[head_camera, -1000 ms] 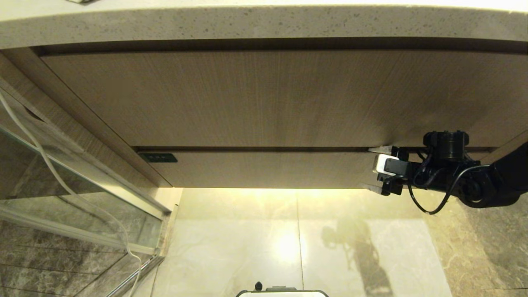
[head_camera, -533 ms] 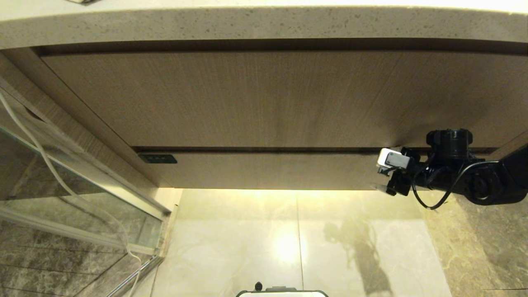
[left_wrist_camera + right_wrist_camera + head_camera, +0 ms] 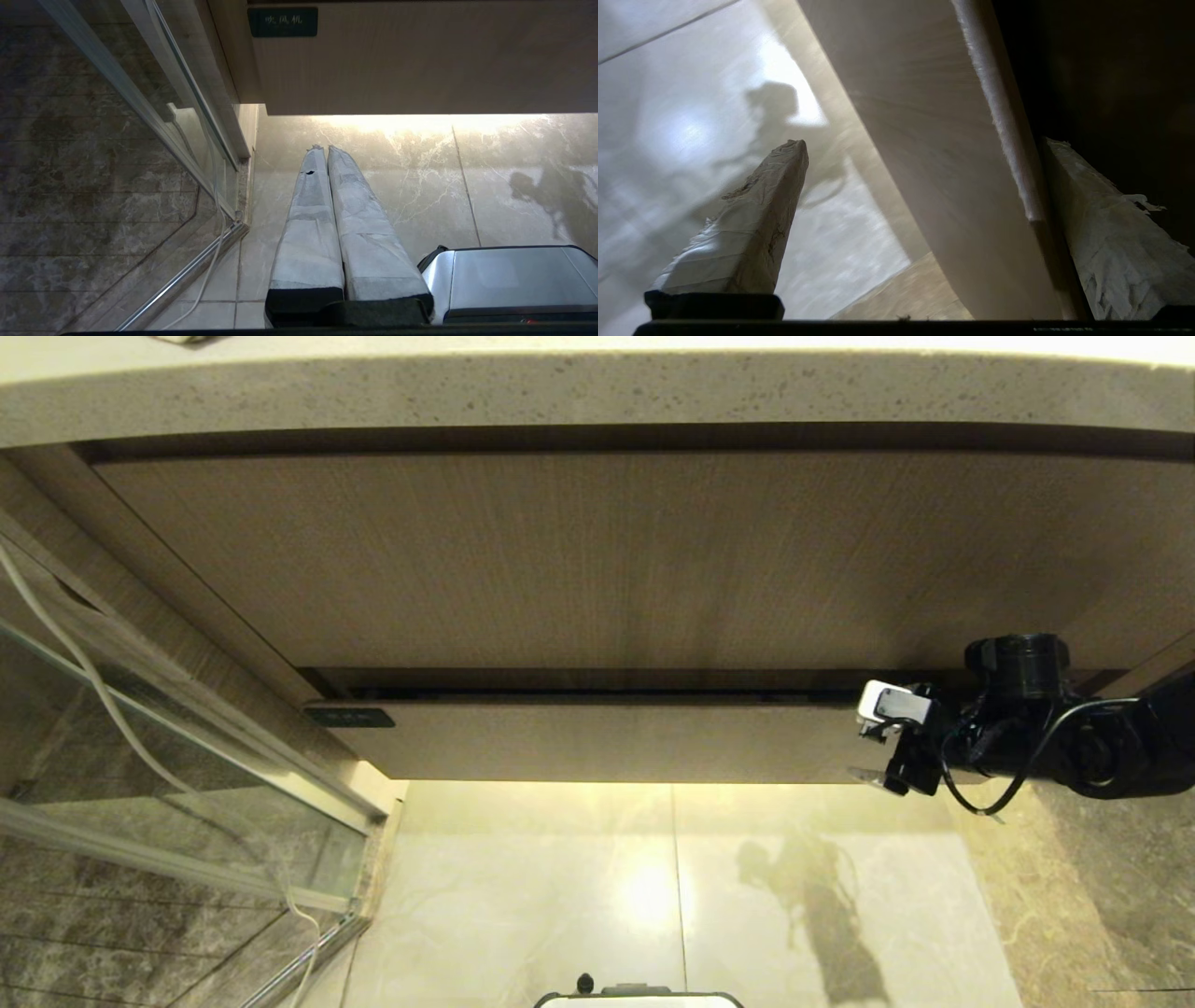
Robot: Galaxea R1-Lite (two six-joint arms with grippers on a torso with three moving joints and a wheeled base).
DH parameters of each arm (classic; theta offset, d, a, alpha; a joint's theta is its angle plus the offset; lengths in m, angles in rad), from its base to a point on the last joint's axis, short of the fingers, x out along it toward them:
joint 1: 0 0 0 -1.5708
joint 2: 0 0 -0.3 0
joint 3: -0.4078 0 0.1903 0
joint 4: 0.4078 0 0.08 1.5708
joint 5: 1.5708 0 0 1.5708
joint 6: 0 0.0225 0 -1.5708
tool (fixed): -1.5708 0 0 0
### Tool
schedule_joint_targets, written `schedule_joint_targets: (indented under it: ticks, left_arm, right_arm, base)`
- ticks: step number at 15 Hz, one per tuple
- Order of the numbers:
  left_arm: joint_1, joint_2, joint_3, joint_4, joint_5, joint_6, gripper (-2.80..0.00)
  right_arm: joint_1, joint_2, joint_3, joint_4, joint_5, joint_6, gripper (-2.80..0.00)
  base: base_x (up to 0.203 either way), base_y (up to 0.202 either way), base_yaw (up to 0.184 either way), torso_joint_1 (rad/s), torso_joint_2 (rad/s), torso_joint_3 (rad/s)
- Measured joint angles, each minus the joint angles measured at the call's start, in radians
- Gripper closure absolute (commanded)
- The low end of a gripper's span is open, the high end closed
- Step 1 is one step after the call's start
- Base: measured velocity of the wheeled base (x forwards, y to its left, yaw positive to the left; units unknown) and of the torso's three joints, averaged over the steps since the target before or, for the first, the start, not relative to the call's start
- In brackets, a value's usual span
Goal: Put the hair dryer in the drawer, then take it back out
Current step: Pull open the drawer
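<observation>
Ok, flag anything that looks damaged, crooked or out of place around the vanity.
The white wrapping on the right gripper's fingers is torn and frayed. The wide light-brown wood-grain drawer stands slightly ajar, with those fingers open astride its front. Nothing is spilled.

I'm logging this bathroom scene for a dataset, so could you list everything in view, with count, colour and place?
countertop: one, speckled beige, across the top of the head view.
wood panel: one, light brown, under the countertop.
drawer: one, light brown, below the panel, slightly open.
label: one, dark green, drawer front's left end.
floor: pale glossy marble tiles, below the drawer.
glass partition: one, clear, at the left.
cord: one, white, hanging by the glass.
left gripper: one, white-wrapped fingers shut, above the floor.
right gripper: one, black, open, fingers straddling the drawer front's right end.
</observation>
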Motion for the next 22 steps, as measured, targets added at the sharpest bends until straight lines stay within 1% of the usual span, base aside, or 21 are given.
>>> schedule_joint_targets:
  ticks: [3,4,6,10,11,13,15,16,17,19,22]
  left_arm:
    - [0.0,0.0,0.0,-0.001,0.0,0.0,0.0]
    - [0.0,0.0,0.0,0.0,0.0,0.0,0.0]
    - [0.0,0.0,0.0,-0.001,0.0,0.0,0.0]
    - [0.0,0.0,0.0,-0.001,0.0,0.0,0.0]
    - [0.0,0.0,0.0,0.0,0.0,0.0,0.0]
    - [0.0,0.0,0.0,-0.001,0.0,0.0,0.0]
    - [0.0,0.0,0.0,0.0,0.0,-0.001,0.0]
    - [0.0,0.0,0.0,0.0,0.0,0.0,0.0]
    - [0.0,0.0,0.0,0.0,0.0,0.0,0.0]
    - [0.0,0.0,0.0,0.0,0.0,0.0,0.0]
    - [0.0,0.0,0.0,-0.001,0.0,0.0,0.0]
  right_arm:
    - [-0.003,-0.011,0.003,0.118,0.003,0.011,-2.8]
    - [-0.007,-0.015,-0.001,0.121,0.005,0.011,-2.8]
    - [-0.016,-0.031,0.002,0.168,0.004,0.013,-2.8]
    - [-0.049,-0.078,0.004,0.337,0.005,0.012,-2.8]
    - [-0.07,-0.104,0.004,0.417,0.005,0.013,-2.8]
    - [-0.127,-0.166,0.015,0.653,0.009,0.012,-2.8]
    - [-0.195,-0.233,0.015,0.862,0.017,0.008,-2.8]
    - [-0.236,-0.268,0.018,0.995,0.019,0.009,-2.8]
    - [-0.276,-0.301,0.041,1.163,0.018,0.015,-2.8]
    - [-0.305,-0.342,0.022,1.29,0.057,0.034,-2.8]
    - [-0.317,-0.358,-0.018,1.252,0.108,0.044,-2.8]
  base:
    - [0.0,0.0,0.0,0.0,0.0,0.0]
    - [0.0,0.0,0.0,0.0,0.0,0.0]
    - [0.0,0.0,0.0,0.0,0.0,0.0]
    - [0.0,0.0,0.0,0.0,0.0,0.0]
    - [0.0,0.0,0.0,0.0,0.0,0.0]
    - [0.0,0.0,0.0,0.0,0.0,0.0]
    - [0.0,0.0,0.0,0.0,0.0,0.0]
    - [0.0,0.0,0.0,0.0,0.0,0.0]
    - [0.0,0.0,0.0,0.0,0.0,0.0]
    - [0.0,0.0,0.0,0.0,0.0,0.0]
    - [0.0,0.0,0.0,0.0,0.0,0.0]
